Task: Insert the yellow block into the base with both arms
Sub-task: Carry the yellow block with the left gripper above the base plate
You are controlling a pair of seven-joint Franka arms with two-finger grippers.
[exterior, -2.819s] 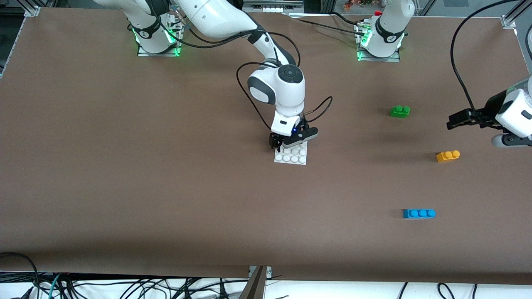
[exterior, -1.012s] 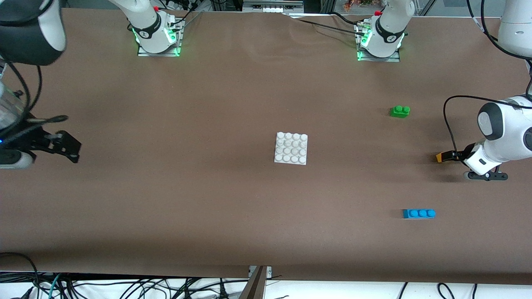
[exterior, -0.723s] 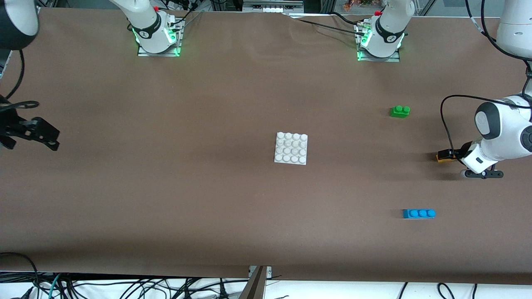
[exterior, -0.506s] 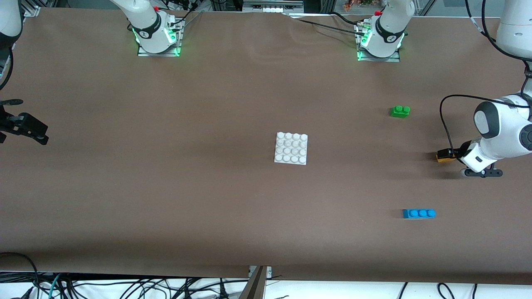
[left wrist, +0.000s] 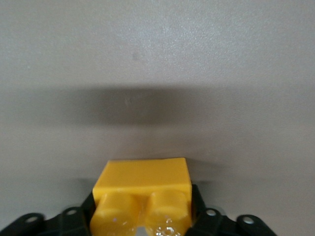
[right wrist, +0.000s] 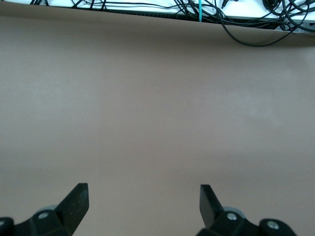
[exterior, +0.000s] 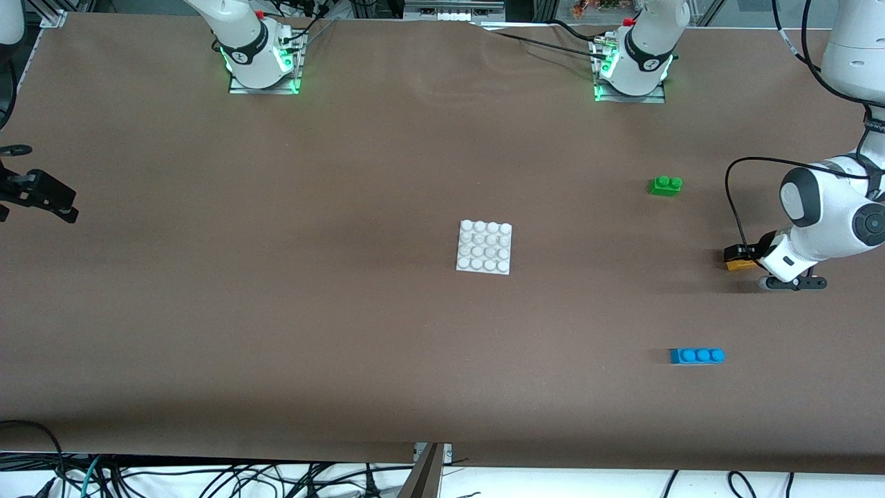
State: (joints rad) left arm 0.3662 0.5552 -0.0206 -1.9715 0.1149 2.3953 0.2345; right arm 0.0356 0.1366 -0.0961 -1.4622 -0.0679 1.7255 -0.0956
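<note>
Yellow block: small orange-yellow plastic brick with two round studs [exterior: 737, 263], at the left arm's end of the table, nearer the front camera than the green brick.
Left gripper [exterior: 745, 256]: I see it closing on the yellow block [left wrist: 141, 194], a black finger on each flank.
Base: flat white square studded plastic plate [exterior: 484, 247], mid-table, well apart from the block.
Right gripper [right wrist: 142, 204]: I see its fingers spread wide, holding nothing, over bare brown table [exterior: 276, 311] at the right arm's end; arm waiting.
Other bricks: small green two-stud plastic brick [exterior: 665, 185]; long blue three-stud plastic brick [exterior: 697, 355], nearest the front camera.

We see the yellow block [exterior: 738, 263] upright between the left gripper [exterior: 748, 254] fingers — the white studded base [exterior: 484, 247] lies flat, well apart.
</note>
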